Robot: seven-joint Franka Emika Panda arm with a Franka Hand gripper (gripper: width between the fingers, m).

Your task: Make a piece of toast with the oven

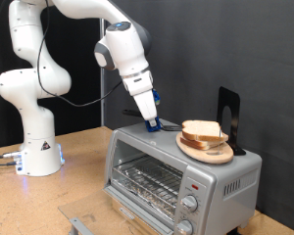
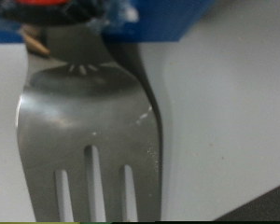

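Your gripper [image 1: 154, 123] sits low on the toaster oven [image 1: 181, 176] roof, fingers partly open around a fork [image 2: 93, 131]. The bread slices [image 1: 205, 134] rest on a wooden plate [image 1: 206, 150] atop the oven; its rack holds none, so toasting remains undone.

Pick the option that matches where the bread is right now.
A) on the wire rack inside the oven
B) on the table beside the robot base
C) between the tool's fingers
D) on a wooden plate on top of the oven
D: in the exterior view the bread lies on a wooden plate on the oven roof, while the tool is lowered to the roof beside the plate.
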